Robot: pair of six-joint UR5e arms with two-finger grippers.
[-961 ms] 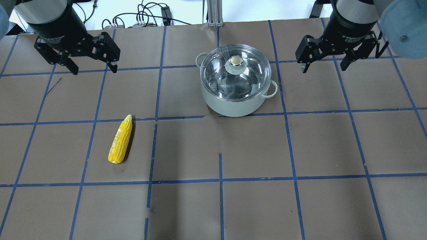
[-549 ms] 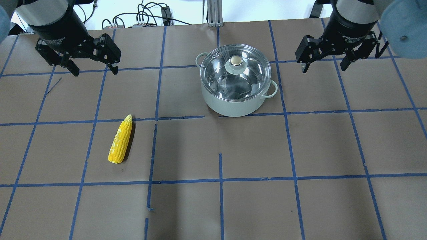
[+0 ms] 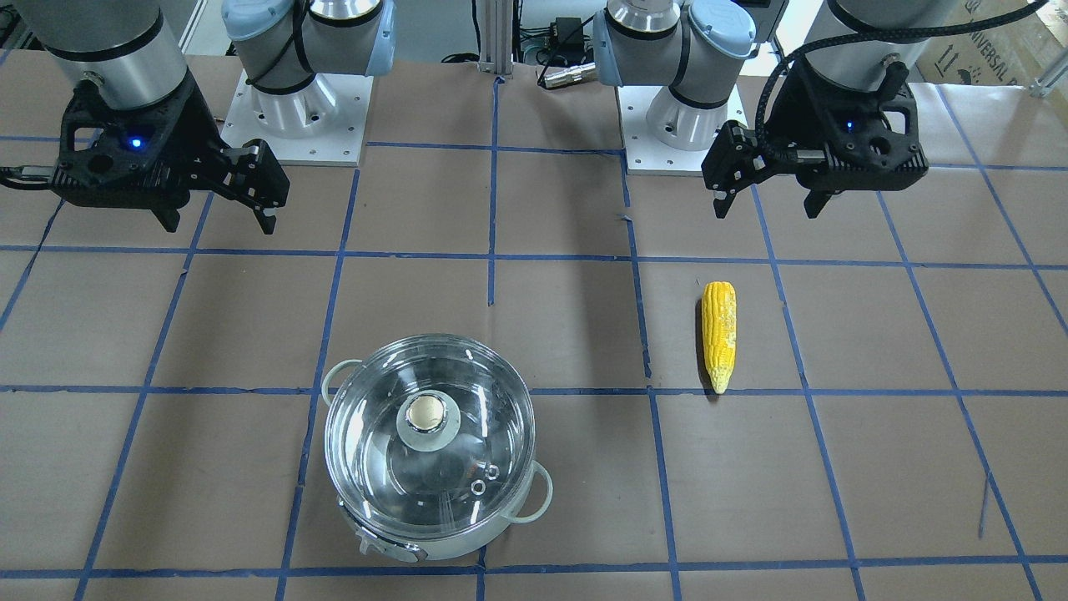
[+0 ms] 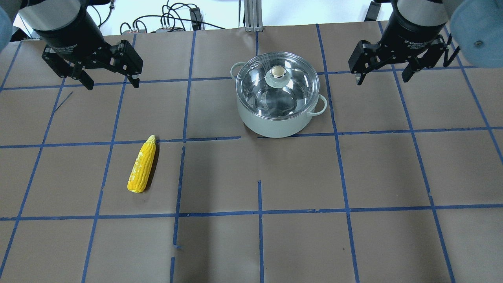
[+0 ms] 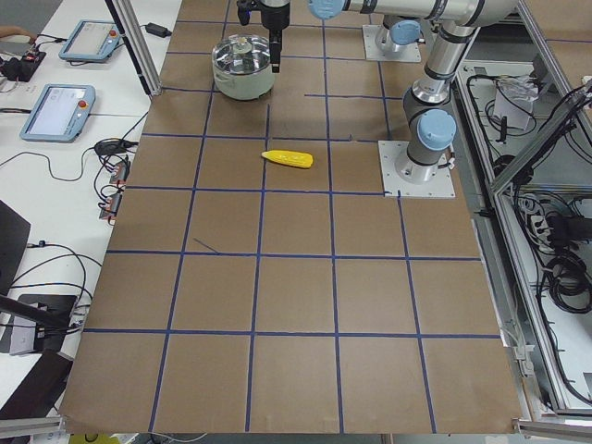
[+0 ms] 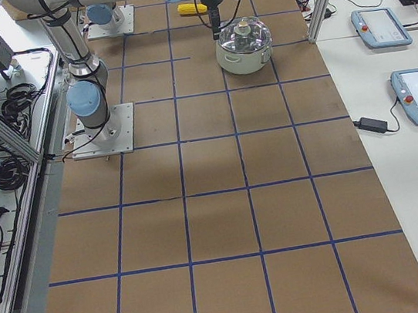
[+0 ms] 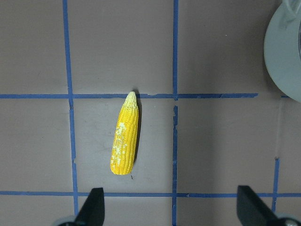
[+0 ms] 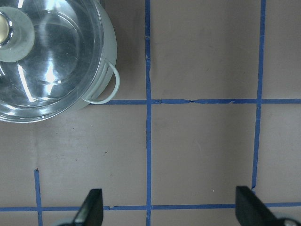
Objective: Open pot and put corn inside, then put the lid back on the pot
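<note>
The pot (image 4: 275,126) stands at the far centre of the table with the glass lid (image 4: 292,94) on it, its knob (image 4: 278,72) on top. The corn (image 4: 142,165) lies flat to the left and nearer, tip pointing away. My left gripper (image 4: 112,83) is open and empty, above the table behind the corn; the corn lies between and ahead of its fingers in the left wrist view (image 7: 125,141). My right gripper (image 4: 382,80) is open and empty, to the right of the pot. The right wrist view shows the lid (image 8: 51,52) at upper left.
Brown paper with a blue tape grid covers the table (image 4: 259,236). Cables (image 4: 173,19) and a metal post (image 4: 251,15) lie past the far edge. The arm bases (image 3: 292,108) stand on the robot's side in the front-facing view.
Both grippers have shifted only a few pixels. The pot, lid and corn have not moved.
</note>
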